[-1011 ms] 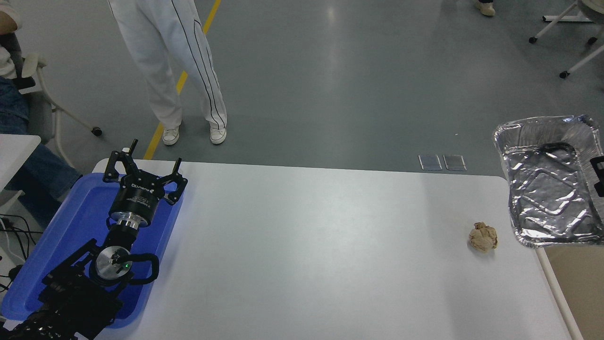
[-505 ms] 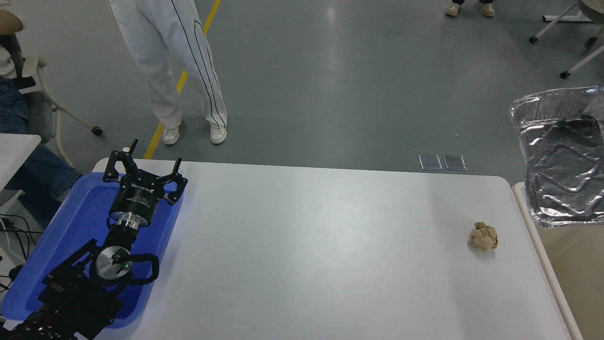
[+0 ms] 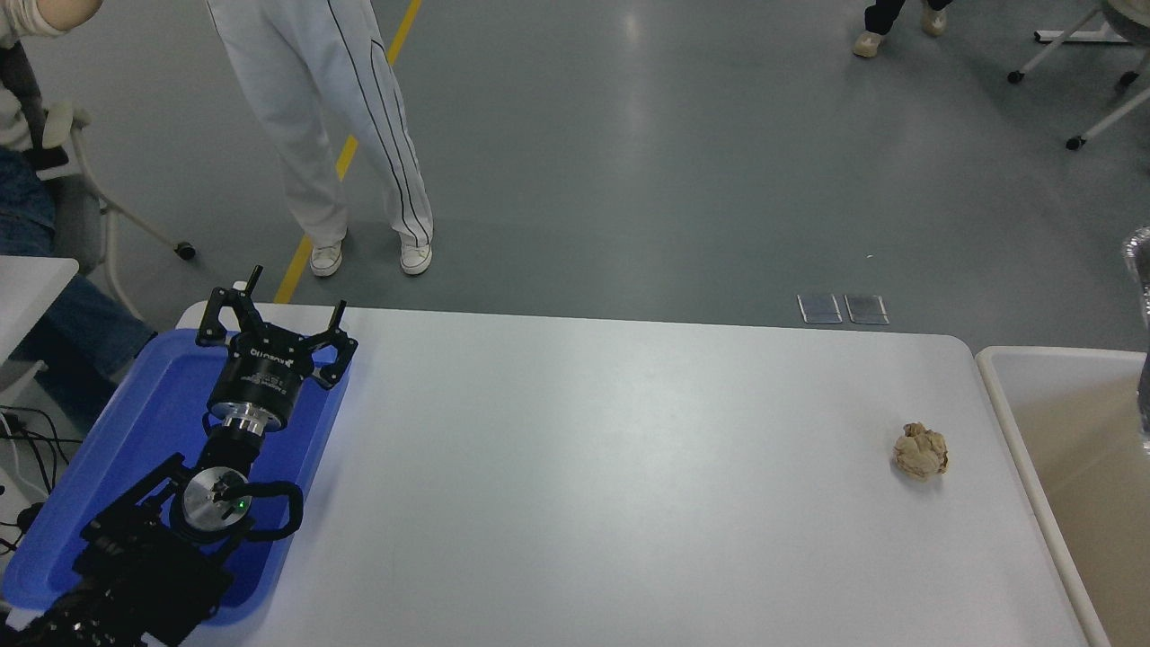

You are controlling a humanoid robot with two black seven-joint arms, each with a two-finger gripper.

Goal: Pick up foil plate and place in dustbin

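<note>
While foil plate (image 3: 1142, 270) edges frame, dustbin (image 3: 1006, 395) sits below.

A crumpled tan paper ball (image 3: 921, 451) lies on the white table (image 3: 584, 467), well apart from the blue tray (image 3: 135, 431).

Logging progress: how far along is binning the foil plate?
Pickup looks done: the foil plate is off the table, only a sliver showing at the right edge above the dustbin. Its carrier is out of view. Left: dropping it in.
</note>
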